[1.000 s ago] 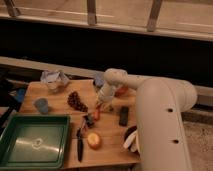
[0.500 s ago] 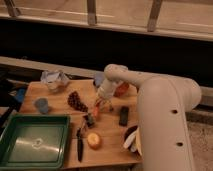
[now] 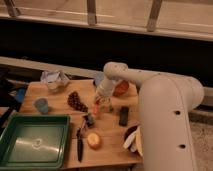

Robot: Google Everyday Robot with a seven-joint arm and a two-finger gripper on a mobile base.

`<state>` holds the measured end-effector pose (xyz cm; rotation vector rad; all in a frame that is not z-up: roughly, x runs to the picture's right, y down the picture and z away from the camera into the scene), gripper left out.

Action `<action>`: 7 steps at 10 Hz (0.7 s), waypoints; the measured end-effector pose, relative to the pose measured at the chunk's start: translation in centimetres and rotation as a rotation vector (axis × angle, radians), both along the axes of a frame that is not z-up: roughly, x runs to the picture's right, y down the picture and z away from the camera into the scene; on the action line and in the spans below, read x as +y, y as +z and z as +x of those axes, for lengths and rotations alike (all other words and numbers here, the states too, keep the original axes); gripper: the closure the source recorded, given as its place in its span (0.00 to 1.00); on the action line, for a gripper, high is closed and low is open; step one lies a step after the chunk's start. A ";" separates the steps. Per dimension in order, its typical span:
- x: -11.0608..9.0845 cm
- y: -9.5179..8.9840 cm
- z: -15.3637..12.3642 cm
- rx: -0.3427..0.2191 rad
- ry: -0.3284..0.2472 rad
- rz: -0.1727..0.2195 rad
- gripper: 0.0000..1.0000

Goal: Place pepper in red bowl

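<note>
My gripper (image 3: pixel 101 103) hangs over the middle of the wooden table, at the end of the white arm that reaches in from the right. It is shut on the pepper (image 3: pixel 95 108), a small red-orange sliver at the fingertips, just above the table top. The red bowl (image 3: pixel 121 88) sits right of the gripper and a little farther back, partly behind the wrist. Gripper and pepper are left of the bowl, not over it.
A dark grape bunch (image 3: pixel 76 101) lies left of the gripper, and a blue cup (image 3: pixel 41 105) farther left. A green tray (image 3: pixel 35 140) fills the front left. A knife (image 3: pixel 80 142), an orange fruit (image 3: pixel 93 141), a black block (image 3: pixel 123 116) and a crumpled bag (image 3: pixel 55 79) lie around.
The gripper has risen slightly with the pepper still in it and stays near the same spot beside the red bowl. Nothing else on the table has moved.
</note>
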<state>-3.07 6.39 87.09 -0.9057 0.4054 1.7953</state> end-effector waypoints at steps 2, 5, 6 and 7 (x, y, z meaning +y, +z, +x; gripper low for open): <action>-3.3 -2.1 -0.7 -0.003 -0.004 0.068 1.00; -9.3 -6.5 0.1 0.006 0.035 0.226 1.00; -10.9 -7.4 0.7 0.015 0.055 0.275 1.00; -12.3 -7.8 1.4 0.022 0.073 0.312 1.00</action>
